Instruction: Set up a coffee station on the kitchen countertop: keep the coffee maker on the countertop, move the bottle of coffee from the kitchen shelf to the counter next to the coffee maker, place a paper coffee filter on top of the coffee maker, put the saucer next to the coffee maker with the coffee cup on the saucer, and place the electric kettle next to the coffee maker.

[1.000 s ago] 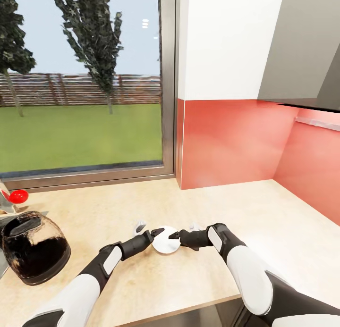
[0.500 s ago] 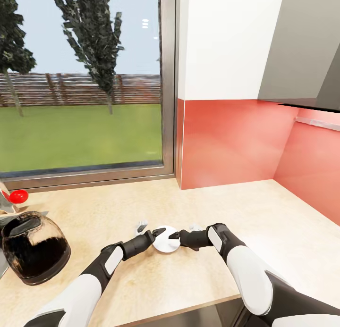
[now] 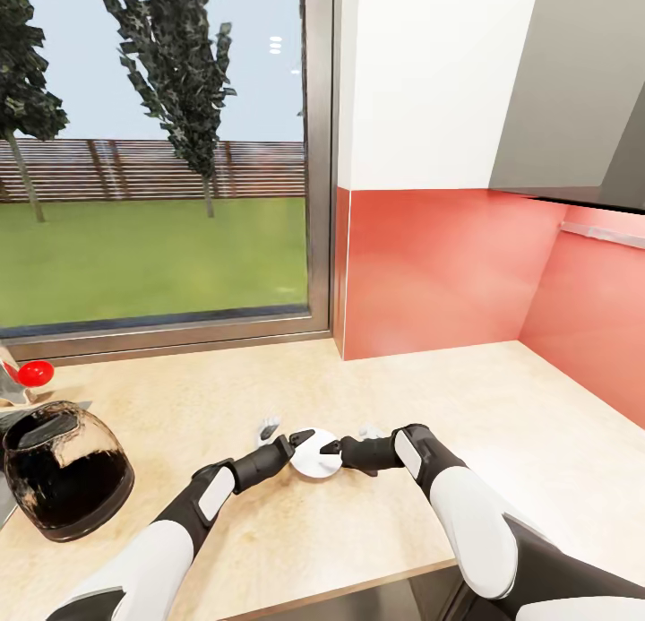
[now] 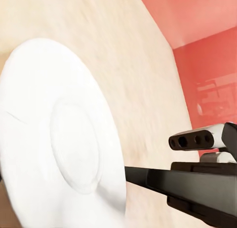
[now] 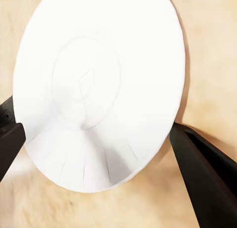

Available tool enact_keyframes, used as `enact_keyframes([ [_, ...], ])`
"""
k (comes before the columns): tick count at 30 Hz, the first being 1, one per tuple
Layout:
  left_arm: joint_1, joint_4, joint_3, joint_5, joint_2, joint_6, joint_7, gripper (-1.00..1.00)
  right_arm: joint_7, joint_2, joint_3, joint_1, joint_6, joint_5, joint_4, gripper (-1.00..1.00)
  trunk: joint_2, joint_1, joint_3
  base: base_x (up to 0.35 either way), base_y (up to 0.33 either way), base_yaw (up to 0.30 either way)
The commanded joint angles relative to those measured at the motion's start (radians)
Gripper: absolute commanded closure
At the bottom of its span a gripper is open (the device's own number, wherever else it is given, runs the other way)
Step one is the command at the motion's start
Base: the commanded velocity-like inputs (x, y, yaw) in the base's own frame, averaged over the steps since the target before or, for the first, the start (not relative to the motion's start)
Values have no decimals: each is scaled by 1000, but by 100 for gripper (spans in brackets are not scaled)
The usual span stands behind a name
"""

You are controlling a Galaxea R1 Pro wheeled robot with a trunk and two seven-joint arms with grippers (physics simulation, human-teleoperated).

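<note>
A white saucer [image 3: 315,456] lies low over the pale countertop [image 3: 502,406], between my two grippers. My left gripper [image 3: 301,441] meets its near-left rim and looks shut on that rim; in the left wrist view the saucer [image 4: 59,139] sits very close and tilted. My right gripper [image 3: 331,446] comes in from the other side and is open, its dark fingers [image 5: 202,173] standing on either side of the saucer [image 5: 98,85]. The electric kettle, dark and shiny, stands at the far left. The bottle, filter and cup are out of view.
A red knob [image 3: 35,373] shows by the kettle at the left edge. Behind the counter are a window sill [image 3: 170,339] and a red backsplash [image 3: 448,271], with a wall cabinet [image 3: 573,83] at upper right. The counter's front edge [image 3: 358,585] runs just below my arms.
The saucer and the left gripper's tip have shifted slightly away from me. The right arm has hardly moved.
</note>
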Motion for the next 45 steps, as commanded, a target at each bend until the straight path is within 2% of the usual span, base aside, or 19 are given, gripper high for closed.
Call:
enact_keyframes([
  [1, -1, 0, 4, 5, -1, 9, -1, -100, 6, 1, -4, -1, 3, 18, -2, -100, -2, 1, -2, 0, 0, 0],
  [13, -1, 0, 4, 5, -8, 10, -1, -100, 6, 1, -4, -1, 3, 18, -2, -100, -2, 1, -2, 0, 0, 0],
  [14, -1, 0, 4, 5, -9, 10, -1, 100, 6, 1, -4, -1, 3, 18, -2, -100, -2, 1, -2, 0, 0, 0],
  [32, -1, 0, 5, 6, -9, 10, -3, 100, 7, 1, -4, -1, 3, 18, -1, -100, -2, 1, -2, 0, 0, 0],
  [41, -2, -17, 8, 32, 3, 10, -2, 100, 6, 1, -5, -1, 3, 18, -6, -100, -2, 1, -2, 0, 0, 0],
  [43, -5, -24, 13, 48, 67, 11, -1, 100, 5, 1, -6, -1, 3, 18, -10, -100, -2, 1, -2, 0, 0, 0],
  [45, -10, -24, 24, 64, 110, 14, -3, 100, 3, 1, -7, -1, 3, 18, -14, -100, -2, 1, -2, 0, 0, 0],
])
